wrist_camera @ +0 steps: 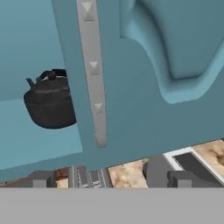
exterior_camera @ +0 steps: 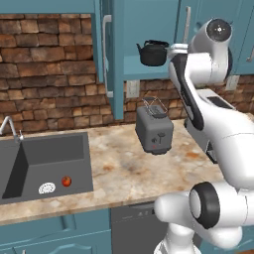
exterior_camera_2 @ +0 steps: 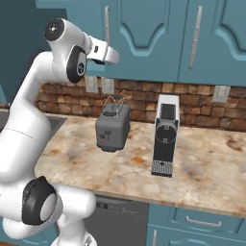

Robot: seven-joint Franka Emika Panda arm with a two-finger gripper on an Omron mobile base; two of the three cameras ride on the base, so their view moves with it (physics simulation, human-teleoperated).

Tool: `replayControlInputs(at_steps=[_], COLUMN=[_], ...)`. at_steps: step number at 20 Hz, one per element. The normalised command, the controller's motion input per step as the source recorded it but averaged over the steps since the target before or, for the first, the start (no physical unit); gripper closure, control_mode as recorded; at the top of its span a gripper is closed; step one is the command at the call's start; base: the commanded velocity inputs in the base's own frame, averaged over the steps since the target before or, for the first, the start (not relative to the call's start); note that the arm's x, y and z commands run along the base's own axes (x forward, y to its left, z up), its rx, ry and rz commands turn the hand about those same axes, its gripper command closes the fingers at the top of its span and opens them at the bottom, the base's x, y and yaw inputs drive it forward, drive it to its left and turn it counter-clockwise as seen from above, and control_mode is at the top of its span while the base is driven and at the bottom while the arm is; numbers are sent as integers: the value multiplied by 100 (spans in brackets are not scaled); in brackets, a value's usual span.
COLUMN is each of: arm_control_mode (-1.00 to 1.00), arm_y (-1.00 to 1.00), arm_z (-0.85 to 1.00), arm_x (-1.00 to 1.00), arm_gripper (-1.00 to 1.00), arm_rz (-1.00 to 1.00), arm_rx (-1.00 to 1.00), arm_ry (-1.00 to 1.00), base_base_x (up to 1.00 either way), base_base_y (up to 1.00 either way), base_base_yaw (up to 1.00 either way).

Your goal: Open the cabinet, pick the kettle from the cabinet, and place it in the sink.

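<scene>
You face a teal-blue cabinet with smooth painted doors, arched raised panels and long straight silver bar handles; one door stands swung open, edge-on to you in the left base view. Behind it runs a rough red-brown brick wall. Below lies the beige marbled stone counter, glossy and veined with rust. Set into it at the left is the sink, a deep rectangular dark grey basin with a slim curved chrome faucet; a small white thing and a small red round thing lie on its floor. On the counter you see a boxy grey toaster with rounded corners and a wire rack on top, and in the right base view a tall black-and-white coffee machine.

The kettle sits on the open cabinet's shelf, squat, round-bodied, matt black, with an arched handle and short spout. Your gripper hangs just right of it, near the closed door's handle, its dark blocky fingertips spread wide, holding nothing.
</scene>
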Motion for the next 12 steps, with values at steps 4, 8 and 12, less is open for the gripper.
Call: replayControlInputs(at_steps=[4, 8, 12], arm_control_mode=[-100, -100, -100], arm_y=[-17, -14, -13], arm_z=[5, 4, 4], arm_x=[27, 25, 22], arm_gripper=[-100, -100, -100], arm_rz=[-7, -1, 0], arm_rx=[0, 0, 4], arm_ry=[0, 0, 0], base_base_x=[0, 0, 0], base_base_y=[0, 0, 0], base_base_yaw=[0, 0, 0])
